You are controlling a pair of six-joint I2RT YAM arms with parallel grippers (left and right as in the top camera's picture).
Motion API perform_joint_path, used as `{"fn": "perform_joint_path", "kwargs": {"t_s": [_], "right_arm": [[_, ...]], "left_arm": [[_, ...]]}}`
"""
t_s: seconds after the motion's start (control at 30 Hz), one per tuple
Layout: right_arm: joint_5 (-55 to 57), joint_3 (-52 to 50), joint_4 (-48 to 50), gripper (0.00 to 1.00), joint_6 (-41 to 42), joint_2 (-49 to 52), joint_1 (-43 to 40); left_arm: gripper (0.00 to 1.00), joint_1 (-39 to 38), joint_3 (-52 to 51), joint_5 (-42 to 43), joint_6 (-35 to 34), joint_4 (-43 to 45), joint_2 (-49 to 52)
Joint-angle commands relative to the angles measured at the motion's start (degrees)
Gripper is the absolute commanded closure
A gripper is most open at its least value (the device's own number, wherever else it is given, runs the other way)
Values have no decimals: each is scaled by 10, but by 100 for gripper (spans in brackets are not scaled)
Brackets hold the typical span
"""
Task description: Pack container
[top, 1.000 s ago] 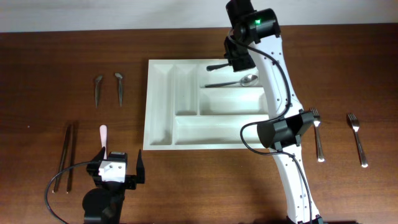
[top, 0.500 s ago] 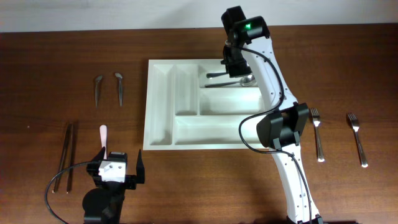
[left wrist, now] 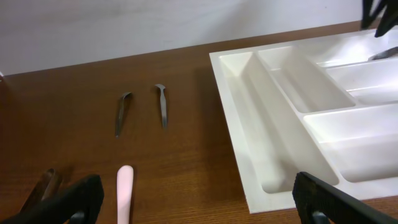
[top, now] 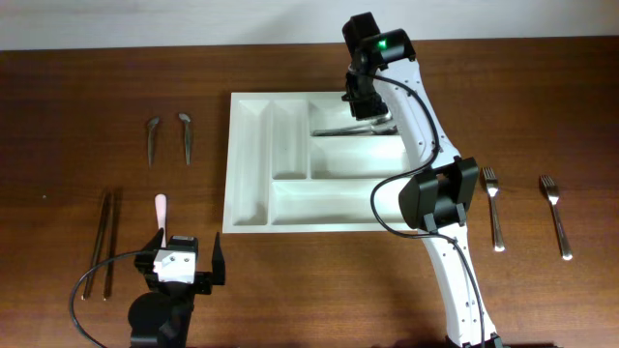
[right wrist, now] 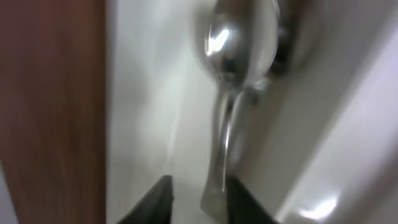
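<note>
The container, a large white cutlery tray (top: 319, 227), lies mid-table and also shows in the left wrist view (left wrist: 233, 124). My right gripper (top: 360, 104) is low over its top crosswise compartment. In the right wrist view its fingers (right wrist: 202, 199) stand apart, with the handle of a silver spoon (right wrist: 239, 43) lying between them, close to the right finger. Overhead, spoons (top: 353, 129) lie in that compartment. My left gripper (top: 182, 275) is open and empty near the front left edge, and its jaws (left wrist: 202, 208) are wide apart.
Two grey utensils (top: 153, 138) (top: 186, 135) lie left of the tray. A pink-handled piece (top: 161, 208) and dark chopsticks (top: 102, 242) lie front left. Two forks (top: 493, 208) (top: 556, 217) lie right of the tray, beside the right arm's base.
My right gripper has come down into the top compartment with the spoon, which now lies beside the one there. The left arm has not moved.
</note>
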Motion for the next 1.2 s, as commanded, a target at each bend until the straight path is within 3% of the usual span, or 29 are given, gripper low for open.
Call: {"fn": "perform_joint_path", "kwargs": {"t_s": [0.0,0.23,0.33,0.4,0.53,0.67,0.8,1.0,1.17], "right_arm": [[31,-1,25,61,-122,-2,0],[141,34,8,35,-318,-32,-19],[189,67,-14,12,-419,-57,-35],[185,92,-28,1,-539,-79,-48],[184,128,-68,1,-730,-127,-69],[184,143,-115,1,-838,-183,-87],[124,137,-145,1,-913,-236,-102],[82,111,-145,1,-948,-316,-109],[79,-77,-145,1,-967,-432,-127]], "left_arm": [[1,3,-2,-4,5,-1,-4],[1,3,-2,-4,6,-1,-4],[1,3,-2,-4,5,-1,-4],[1,3,-2,-4,5,-1,-4],[1,3,-2,-4,5,-1,-4],[1,3,-2,-4,5,-1,-4],[1,3,-2,-4,5,-1,-4],[1,3,-2,-4,5,-1,-4],[1,3,-2,-4,5,-1,-4]]}}
